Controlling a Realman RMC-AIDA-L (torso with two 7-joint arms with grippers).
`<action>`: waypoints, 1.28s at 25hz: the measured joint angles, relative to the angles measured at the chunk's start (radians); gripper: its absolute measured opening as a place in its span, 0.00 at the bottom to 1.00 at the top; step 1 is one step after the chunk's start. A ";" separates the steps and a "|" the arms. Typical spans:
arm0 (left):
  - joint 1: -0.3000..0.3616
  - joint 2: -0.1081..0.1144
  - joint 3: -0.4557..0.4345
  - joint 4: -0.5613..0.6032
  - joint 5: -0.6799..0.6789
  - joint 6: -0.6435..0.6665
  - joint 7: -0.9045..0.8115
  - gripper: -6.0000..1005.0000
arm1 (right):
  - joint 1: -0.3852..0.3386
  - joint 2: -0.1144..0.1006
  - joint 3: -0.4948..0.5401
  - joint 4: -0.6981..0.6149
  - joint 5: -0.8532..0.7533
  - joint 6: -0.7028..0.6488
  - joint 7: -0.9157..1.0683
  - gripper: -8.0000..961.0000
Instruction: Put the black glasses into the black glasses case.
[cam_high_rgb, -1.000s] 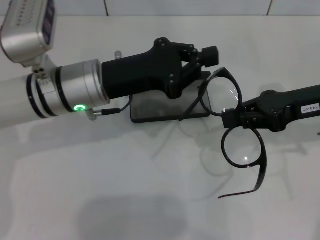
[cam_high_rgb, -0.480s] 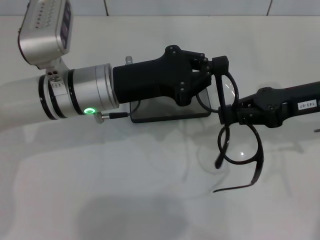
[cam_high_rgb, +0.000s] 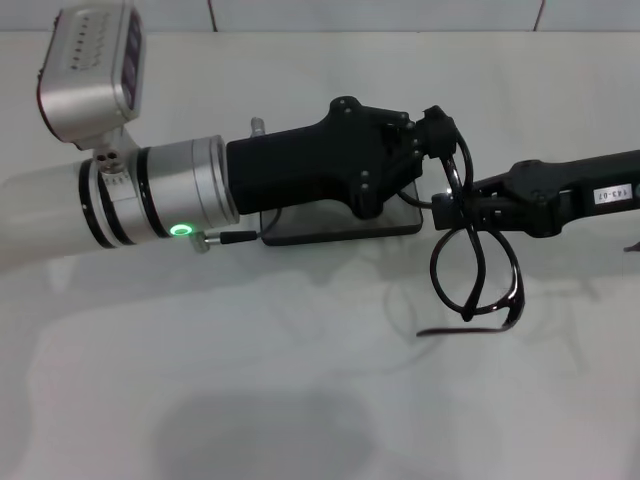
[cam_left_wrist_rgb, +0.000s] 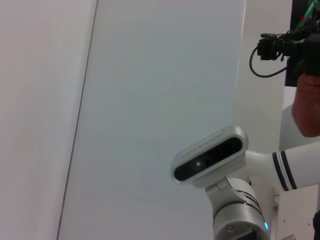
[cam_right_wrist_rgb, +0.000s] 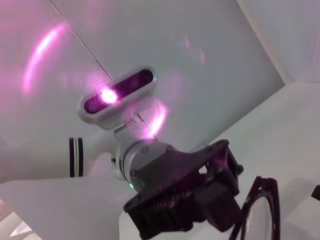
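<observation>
Head view: right pincer (cam_high_rgb: 452, 210) grips the black glasses (cam_high_rgb: 474, 262) at the bridge, held above the table (cam_high_rgb: 300, 380). Left pincer (cam_high_rgb: 440, 135) touches the frame's top, grip unclear. Black glasses case (cam_high_rgb: 340, 222) lies beneath; insertion remains.

The left gripper (cam_high_rgb: 432, 128) and its thick black body stretched across the black glasses case (cam_high_rgb: 340, 222), covering most of it from above and leaving only its near edge exposed. The black glasses (cam_high_rgb: 472, 262) hung at the case's right end, pinched by the right gripper (cam_high_rgb: 448, 212), so the 2 grippers and the frame crowded that end. The white table (cam_high_rgb: 300, 380) nearer the robot lay open, as did the strip beyond the arms.
</observation>
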 joint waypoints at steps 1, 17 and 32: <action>-0.001 0.000 0.000 -0.007 -0.001 0.000 0.005 0.01 | 0.000 0.000 0.000 0.000 0.000 -0.001 0.000 0.12; 0.092 0.012 -0.006 0.024 -0.169 0.161 0.019 0.01 | -0.026 -0.009 0.010 0.000 0.026 0.040 0.004 0.12; 0.169 0.016 0.001 0.066 -0.008 0.370 0.077 0.01 | -0.087 0.010 0.302 0.020 0.143 0.233 0.014 0.12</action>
